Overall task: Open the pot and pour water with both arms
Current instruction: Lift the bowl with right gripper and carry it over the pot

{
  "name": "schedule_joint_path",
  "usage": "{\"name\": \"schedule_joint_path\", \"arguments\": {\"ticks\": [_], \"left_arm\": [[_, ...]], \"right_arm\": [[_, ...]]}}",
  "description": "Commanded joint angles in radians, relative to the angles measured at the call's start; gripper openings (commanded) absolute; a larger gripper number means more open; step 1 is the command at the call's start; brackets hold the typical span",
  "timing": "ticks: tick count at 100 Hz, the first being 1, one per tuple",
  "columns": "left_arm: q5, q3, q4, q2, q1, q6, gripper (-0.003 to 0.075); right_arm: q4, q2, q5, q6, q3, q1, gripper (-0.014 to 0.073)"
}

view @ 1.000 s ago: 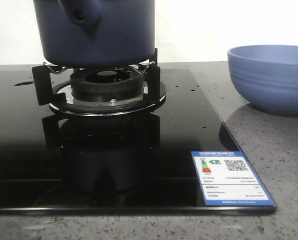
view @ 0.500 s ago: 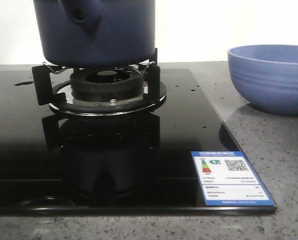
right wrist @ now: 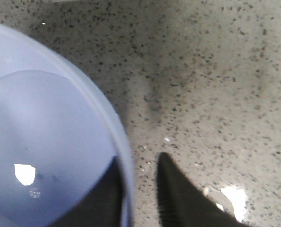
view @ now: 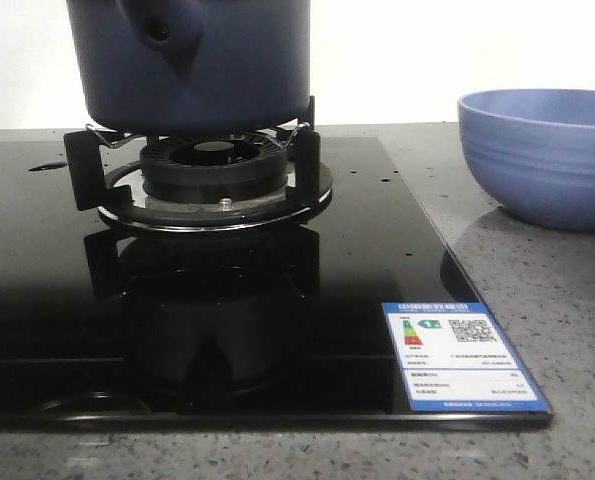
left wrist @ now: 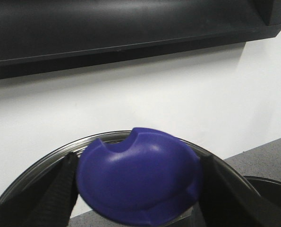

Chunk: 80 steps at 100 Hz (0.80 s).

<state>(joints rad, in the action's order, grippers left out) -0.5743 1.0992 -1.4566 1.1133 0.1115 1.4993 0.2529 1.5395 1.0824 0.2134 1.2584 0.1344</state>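
The dark navy pot (view: 197,60) stands on the burner (view: 215,175); its side nub (view: 159,30) faces the camera and its top is cut off by the frame. My left gripper (left wrist: 138,182) is shut on the blue knob (left wrist: 135,175) of a glass lid with a metal rim (left wrist: 36,163), held up in front of a white wall. My right gripper (right wrist: 136,170) straddles the rim of the periwinkle bowl (right wrist: 46,142). One finger is inside against the rim. The other finger (right wrist: 178,198) is outside, with a gap to the rim. Only a dark bit of my right gripper shows in the front view, at the top right edge.
The black glass stove top (view: 377,250) carries a blue-edged energy label (view: 462,355) at its front right corner. The bowl (view: 542,155) sits on the speckled grey counter (right wrist: 216,71) right of the stove. A dark shelf (left wrist: 131,28) runs along the wall.
The bowl has shifted slightly to the right in the front view. The pot has not moved.
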Motion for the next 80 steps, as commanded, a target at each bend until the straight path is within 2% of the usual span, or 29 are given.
{"name": "schedule_joint_path", "arguments": {"ticks": [1, 19, 33, 56, 80], "left_arm": [[0.014, 0.036, -0.062, -0.027, 0.002, -0.011, 0.0369], [0.014, 0.036, -0.061, -0.027, 0.002, -0.013, 0.0369], [0.014, 0.036, -0.061, -0.027, 0.002, -0.015, 0.0369], [0.014, 0.027, -0.06, -0.011, 0.002, -0.017, 0.0369], [0.014, -0.03, -0.06, -0.007, 0.002, -0.017, 0.0369]], "right_arm": [[0.014, -0.032, -0.02, 0.001, 0.033, 0.009, -0.0067], [0.074, -0.032, -0.018, 0.018, 0.051, 0.009, -0.0064], [0.127, -0.032, 0.032, 0.024, 0.129, 0.001, -0.0048], [0.133, -0.021, 0.104, 0.015, 0.362, -0.082, -0.0048], [0.133, 0.099, 0.178, -0.026, 0.683, -0.2, -0.0048]]}}
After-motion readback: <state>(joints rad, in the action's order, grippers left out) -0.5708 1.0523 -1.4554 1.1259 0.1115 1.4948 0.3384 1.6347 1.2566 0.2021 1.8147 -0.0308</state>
